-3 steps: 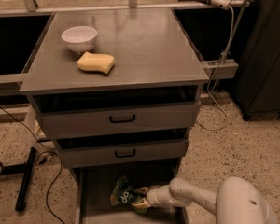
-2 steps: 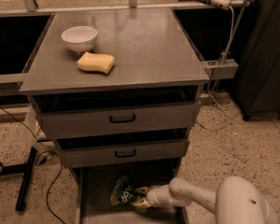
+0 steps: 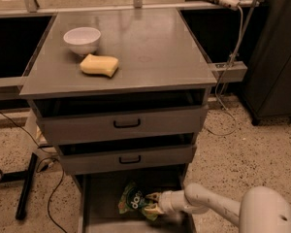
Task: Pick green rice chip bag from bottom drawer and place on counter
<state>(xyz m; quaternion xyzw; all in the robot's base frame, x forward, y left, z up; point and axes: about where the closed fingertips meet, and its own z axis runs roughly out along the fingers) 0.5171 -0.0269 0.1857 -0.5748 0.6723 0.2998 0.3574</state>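
Observation:
The green rice chip bag [image 3: 131, 199] lies in the open bottom drawer [image 3: 99, 205], left of its middle. My gripper [image 3: 153, 203] reaches in from the right on a white arm [image 3: 208, 205]. It sits low in the drawer at the bag's right edge. Its two tan fingers [image 3: 152, 196] are shut, pinching that edge between them. The counter [image 3: 150, 47] is the grey top of the cabinet, well above the gripper.
A white bowl [image 3: 82, 40] and a yellow sponge [image 3: 99, 65] sit on the counter's left part. Two drawers with black handles [image 3: 126, 124] overhang the bottom drawer. Cables and a black stand leg [image 3: 26, 191] lie on the floor at the left.

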